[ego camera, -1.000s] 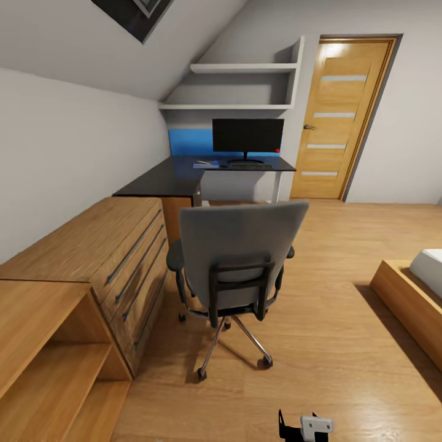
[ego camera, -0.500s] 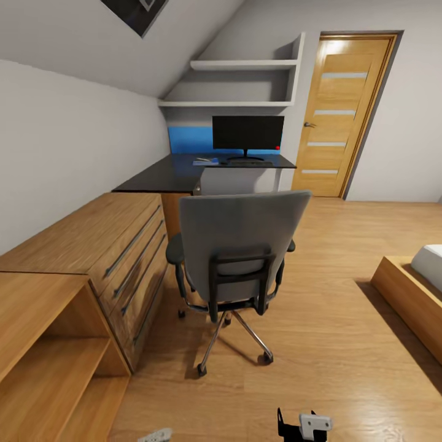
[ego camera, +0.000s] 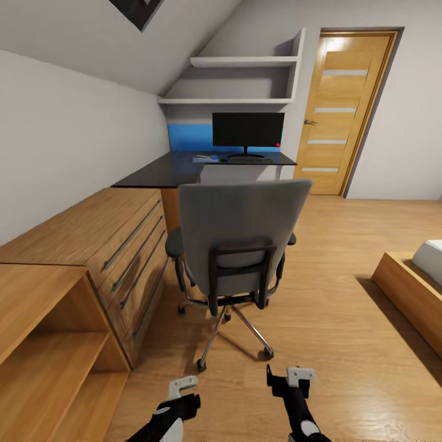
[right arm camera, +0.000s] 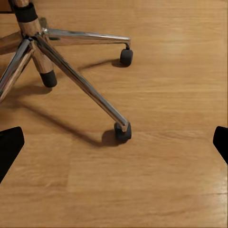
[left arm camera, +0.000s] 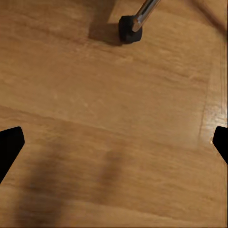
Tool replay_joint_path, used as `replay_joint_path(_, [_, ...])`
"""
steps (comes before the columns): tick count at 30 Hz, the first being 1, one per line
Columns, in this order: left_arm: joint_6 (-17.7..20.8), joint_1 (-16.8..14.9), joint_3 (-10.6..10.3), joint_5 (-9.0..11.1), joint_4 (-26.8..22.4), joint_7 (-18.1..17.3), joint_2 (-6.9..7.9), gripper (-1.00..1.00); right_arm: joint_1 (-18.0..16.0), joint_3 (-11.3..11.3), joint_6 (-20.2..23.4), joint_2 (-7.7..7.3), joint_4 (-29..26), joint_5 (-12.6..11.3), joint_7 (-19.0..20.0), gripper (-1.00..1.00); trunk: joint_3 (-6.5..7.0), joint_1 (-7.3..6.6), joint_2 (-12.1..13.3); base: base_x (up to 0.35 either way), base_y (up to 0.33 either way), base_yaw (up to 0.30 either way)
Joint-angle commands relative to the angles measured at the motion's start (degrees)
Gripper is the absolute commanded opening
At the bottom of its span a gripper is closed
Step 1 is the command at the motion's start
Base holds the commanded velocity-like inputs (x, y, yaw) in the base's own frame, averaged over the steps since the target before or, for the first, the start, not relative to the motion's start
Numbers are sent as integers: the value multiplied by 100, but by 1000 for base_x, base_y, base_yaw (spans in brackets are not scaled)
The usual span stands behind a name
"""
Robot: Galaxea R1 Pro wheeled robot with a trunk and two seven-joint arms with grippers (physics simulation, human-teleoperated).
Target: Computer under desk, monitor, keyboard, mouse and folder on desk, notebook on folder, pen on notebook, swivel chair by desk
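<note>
I am standing behind the swivel chair [ego camera: 240, 245], well apart from the desk [ego camera: 178, 170]. The monitor [ego camera: 248, 129] and keyboard [ego camera: 245, 158] are already sitting there. My left gripper [ego camera: 184, 393] and right gripper [ego camera: 288, 377] are hanging wide open, holding nothing. The chair is still waiting.

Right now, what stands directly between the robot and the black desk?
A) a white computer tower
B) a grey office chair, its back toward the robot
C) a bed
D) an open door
B: the grey office chair shows its backrest to the camera, with the desk and monitor beyond it.
</note>
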Motion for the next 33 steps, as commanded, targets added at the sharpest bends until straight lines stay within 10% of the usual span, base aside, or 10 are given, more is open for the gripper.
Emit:
replay_joint_path(1, [75, -83, -46, 26, -16, 52, -15, 100, -126, 47, 153, -3, -15, -51, -32, 100, -24, 22, -44, 0, 0, 0])
replay_joint_path(11, [301, -827, -46, -8, -29, 53, -212, 100, -1206, 28, 1300, -4, -89, -80, -44, 100, -204, 241, -445, 0, 0, 0])
replay_joint_path(33, [897, -2027, -46, -90, -19, 46, -280, 100, -1780, -18, 2112, 3, -397, -345, -9, 100, -599, 724, -1327, 0, 0, 0])
